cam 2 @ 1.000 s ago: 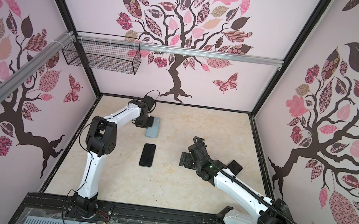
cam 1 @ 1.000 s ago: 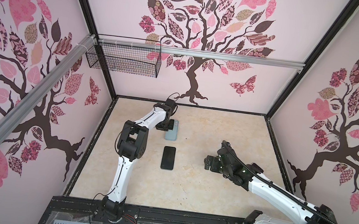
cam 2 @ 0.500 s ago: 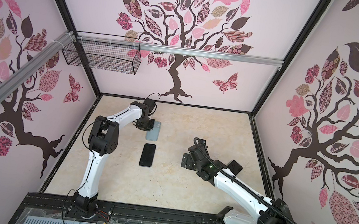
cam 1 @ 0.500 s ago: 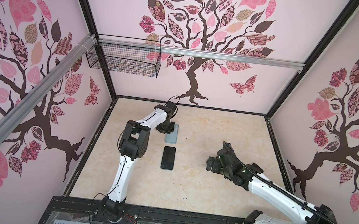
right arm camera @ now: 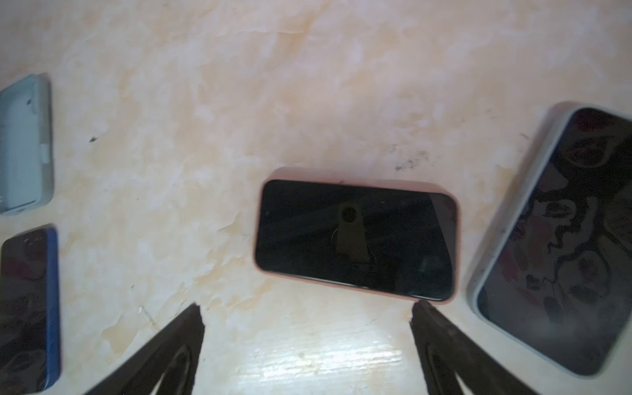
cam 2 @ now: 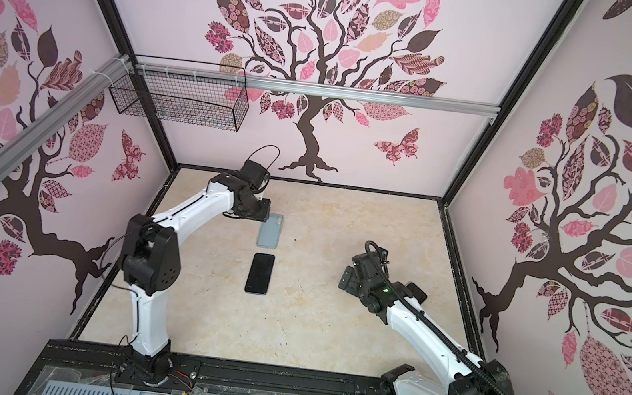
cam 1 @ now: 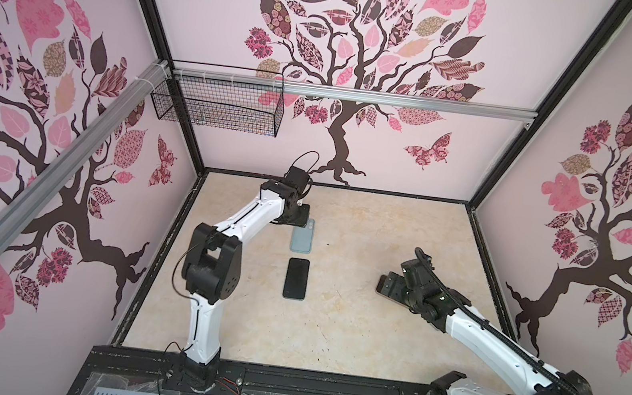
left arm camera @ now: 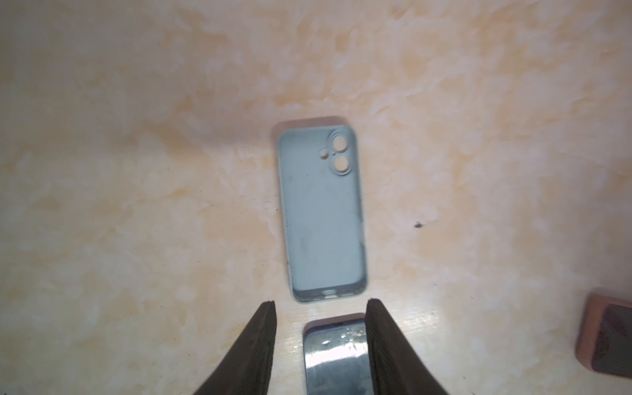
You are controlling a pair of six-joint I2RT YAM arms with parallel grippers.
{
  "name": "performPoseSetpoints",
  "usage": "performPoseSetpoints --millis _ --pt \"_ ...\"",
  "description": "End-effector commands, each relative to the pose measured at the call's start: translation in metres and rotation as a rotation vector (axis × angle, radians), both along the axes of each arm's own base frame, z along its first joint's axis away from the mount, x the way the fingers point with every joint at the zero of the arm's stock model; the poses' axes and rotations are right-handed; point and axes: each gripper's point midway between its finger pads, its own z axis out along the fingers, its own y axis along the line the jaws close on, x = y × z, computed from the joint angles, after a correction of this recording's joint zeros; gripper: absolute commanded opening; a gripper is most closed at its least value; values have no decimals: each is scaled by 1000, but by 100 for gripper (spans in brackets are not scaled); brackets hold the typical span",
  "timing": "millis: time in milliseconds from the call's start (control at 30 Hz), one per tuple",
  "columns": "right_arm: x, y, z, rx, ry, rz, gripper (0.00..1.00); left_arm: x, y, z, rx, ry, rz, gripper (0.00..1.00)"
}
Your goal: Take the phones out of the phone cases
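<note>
Pale blue phone case (left arm camera: 323, 219); black, blue-edged phone (cam 1: 296, 278); beige marbled table (cam 1: 349, 337); pink tree-patterned walls (cam 1: 212, 24).

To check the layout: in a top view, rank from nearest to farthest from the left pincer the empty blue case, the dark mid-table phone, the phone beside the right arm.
1. Empty blue case, close by the left pincer.
2. Dark phone, mid-table.
3. Phone by the right arm, far right.

Black wire basket (cam 1: 216, 102) on an aluminium rail (cam 1: 403, 101), tree decals (cam 1: 338, 143) on 3 walls, beige marbled tabletop (cam 1: 349, 337).
</note>
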Motion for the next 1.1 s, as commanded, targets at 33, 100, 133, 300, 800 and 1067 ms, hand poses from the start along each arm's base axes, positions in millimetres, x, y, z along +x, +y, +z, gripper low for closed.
performPoseSetpoints --millis 33,100,133,300,800,1067 --pt "-5 -30 -3 39 25 -120 97 -31 -40 29 -93 -166 -176 47" --pt "-4 -45 -8 65 42 -174 97 -49 -53 36 -105 -214 -251 48" --pt "-2 -53 -11 87 54 -200 97 -57 -60 40 -114 -247 -286 48" --pt "2 -101 -25 55 104 -333 96 -98 -104 51 -152 -360 -425 49" --pt "25 -158 -49 -133 218 -443 99 -155 -165 46 -165 -341 -635 50" --pt "28 -165 -64 -79 276 -431 99 -158 -173 40 -208 -295 -632 50"
